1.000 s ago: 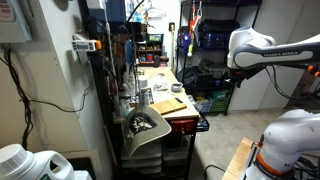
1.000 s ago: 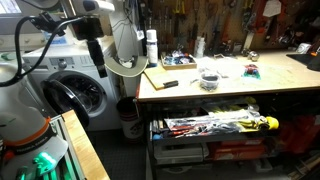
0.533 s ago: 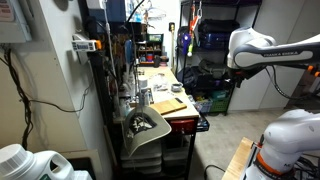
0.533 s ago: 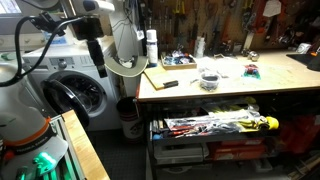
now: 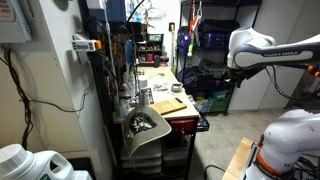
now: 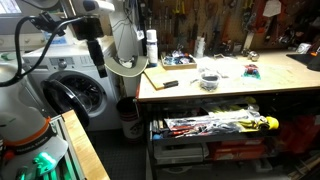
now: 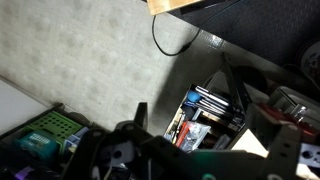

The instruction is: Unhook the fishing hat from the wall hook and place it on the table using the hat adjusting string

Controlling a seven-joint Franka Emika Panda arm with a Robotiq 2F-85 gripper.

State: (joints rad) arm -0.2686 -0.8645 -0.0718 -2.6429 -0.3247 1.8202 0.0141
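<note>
At the end of the worktop [image 6: 262,84], the fishing hat [image 6: 124,47] hangs above the surface, its brim lowest. The dark pincer [image 6: 98,62] hangs well off to one side, apart from the cloth. Wrist view is blurred, so I cannot tell whether the jaws are open or closed.

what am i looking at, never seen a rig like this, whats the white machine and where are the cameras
The white machine is a robot arm. Two pictures come from cameras standing in the room; both show a cluttered wooden table with a floppy fishing hat hanging at its end. The third comes from a camera on the arm's wrist: blurry, looking down at the floor and an open tool drawer. The dark end effector sits along its lower edge; whether it is open or shut is unclear.
</note>
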